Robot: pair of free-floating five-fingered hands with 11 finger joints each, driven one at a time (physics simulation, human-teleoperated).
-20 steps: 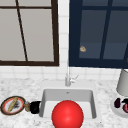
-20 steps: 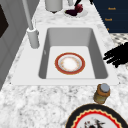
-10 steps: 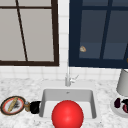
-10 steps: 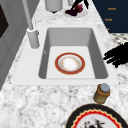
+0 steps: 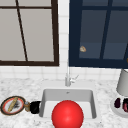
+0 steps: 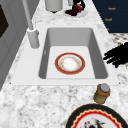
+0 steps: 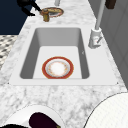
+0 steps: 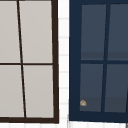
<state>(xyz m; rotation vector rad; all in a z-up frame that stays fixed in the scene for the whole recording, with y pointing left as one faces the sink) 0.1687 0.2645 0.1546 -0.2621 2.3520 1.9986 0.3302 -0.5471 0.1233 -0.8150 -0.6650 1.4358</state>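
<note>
Our left robot hand (image 5: 35, 107) hovers at the lower left of the front view, just beside one small brown jar (image 5: 27, 106) with a grey lid. In the left side view we find this robot hand (image 6: 117, 55) at the right edge, over the bench (image 6: 37, 100) just past the sink's rim, its dark fingers stretched out and spread, gripping nothing. In the right side view it sits at the upper left (image 7: 26, 6), near the jar (image 7: 45, 15).

We count one jar, standing upright on the bench between the sink (image 6: 97, 52) and one patterned plate (image 5: 12, 105) with a red rim. That plate lies at the far left of the front view and holds something long and pale that we cannot identify.

Inside the basin lies one second plate (image 6: 70, 63), red-rimmed with a pale centre, flat on the bottom. One faucet (image 5: 68, 77) rises behind the sink in the middle of the front view. At the right edge we see one white dish (image 5: 119, 110) carrying dark purple items, with one pale cylindrical container (image 5: 123, 82) behind it. One red sphere (image 5: 67, 115) covers the lower middle of the front view.
</note>
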